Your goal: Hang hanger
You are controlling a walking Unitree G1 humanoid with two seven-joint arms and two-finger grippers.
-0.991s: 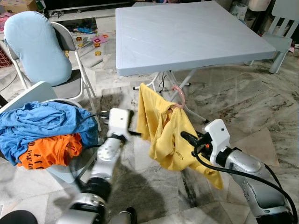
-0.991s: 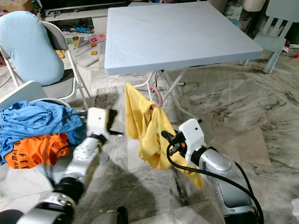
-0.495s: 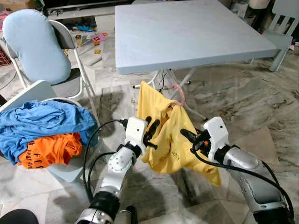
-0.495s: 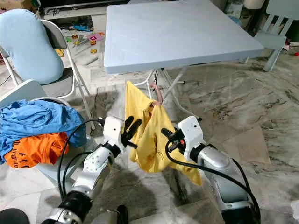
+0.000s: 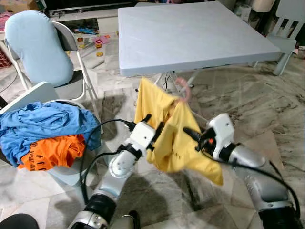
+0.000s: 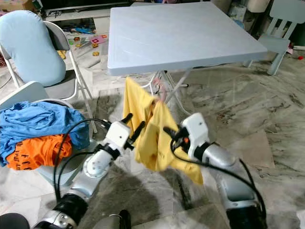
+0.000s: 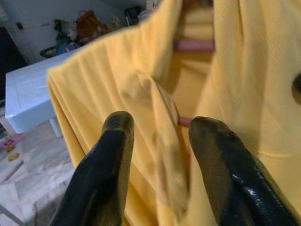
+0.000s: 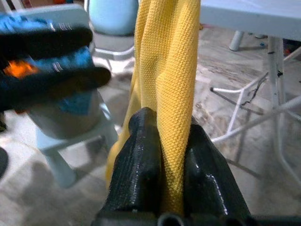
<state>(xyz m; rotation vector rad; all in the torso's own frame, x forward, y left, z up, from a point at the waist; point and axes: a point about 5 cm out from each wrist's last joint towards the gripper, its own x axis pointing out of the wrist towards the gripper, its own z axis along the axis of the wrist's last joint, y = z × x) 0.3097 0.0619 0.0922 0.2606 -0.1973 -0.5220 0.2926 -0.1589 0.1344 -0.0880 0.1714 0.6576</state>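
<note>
yellow shirt [image 8: 171, 94]: matt cloth with a coarse, pebbled knit, hanging in soft folds
hanger [image 5: 183, 90]: pink, smooth, looks like plastic
right gripper [image 8: 162, 157]: black fingers with a smooth, glossy surface, pinching the cloth
left gripper [image 7: 162, 141]: fingers [image 7: 113, 155] smooth glossy black, parted around a fold
table [image 5: 190, 38]: pale blue-grey plastic, matt top with faint moulded lines
floor [image 5: 248, 100]: polished veined marble, slightly shiny
arms [image 5: 116, 167]: silver, satin sheen
</note>
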